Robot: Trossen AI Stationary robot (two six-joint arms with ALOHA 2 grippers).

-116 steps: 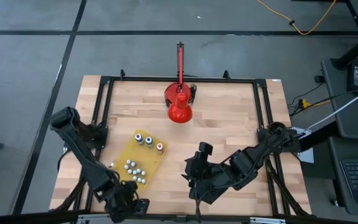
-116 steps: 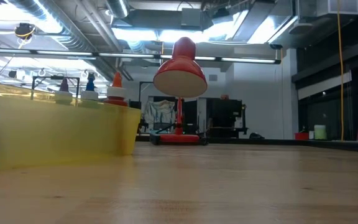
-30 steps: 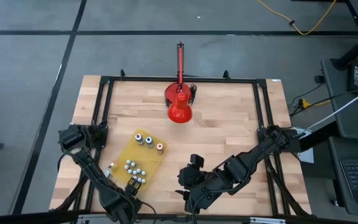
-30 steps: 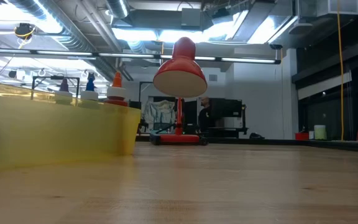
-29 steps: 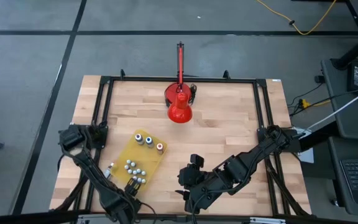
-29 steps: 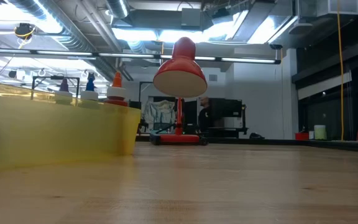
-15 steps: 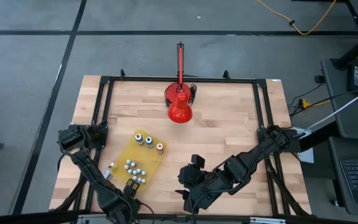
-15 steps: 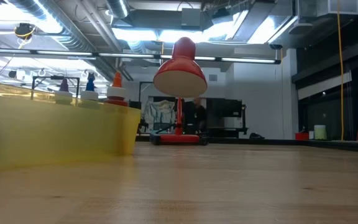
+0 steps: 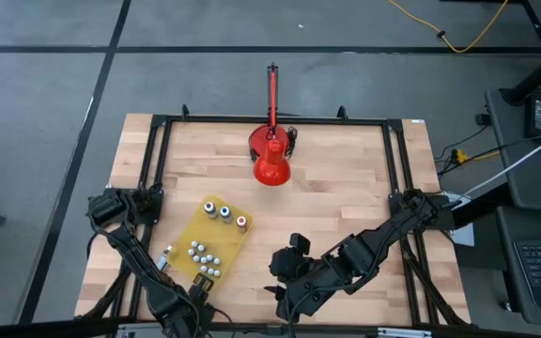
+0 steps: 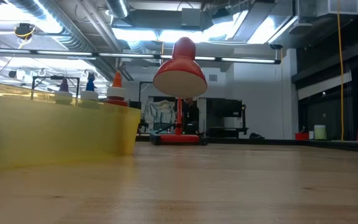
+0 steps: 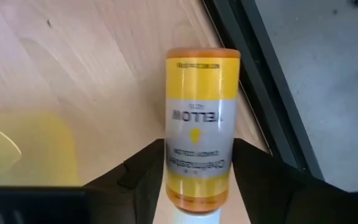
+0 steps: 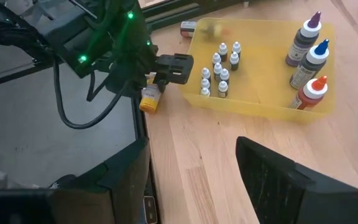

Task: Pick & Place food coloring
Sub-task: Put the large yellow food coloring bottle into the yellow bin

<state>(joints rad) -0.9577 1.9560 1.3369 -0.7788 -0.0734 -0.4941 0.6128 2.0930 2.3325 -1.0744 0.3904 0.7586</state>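
Note:
My left gripper [image 12: 153,84] stands at the table's near left corner, just off the yellow tray's [image 9: 188,235] near end. It is shut on a small yellow food coloring bottle [image 11: 202,124] [image 12: 149,99]. Several more small pale-capped bottles [image 12: 219,71] stand in the tray, and three taller bottles [image 12: 306,56] stand at its far end. My right gripper [image 12: 191,146] hangs open and raised over the table's near middle [image 9: 287,255], pointing toward the tray, with nothing between its fingers. The low view shows neither gripper. My left gripper pinches the yellow bottle between its two fingers [image 11: 145,177], one on each side of its cap end [image 11: 197,199]. The fingers come steeply from above and the bottle lies roughly level between them. Whether the base rests on the wood, I cannot tell.
A red desk lamp [image 9: 271,160] stands at the far middle of the table. A black rail frame [image 9: 154,178] runs around the table's edges, and one rail [image 11: 253,74] passes close beside the held bottle. Bare wood [image 9: 355,202] lies right of the tray.

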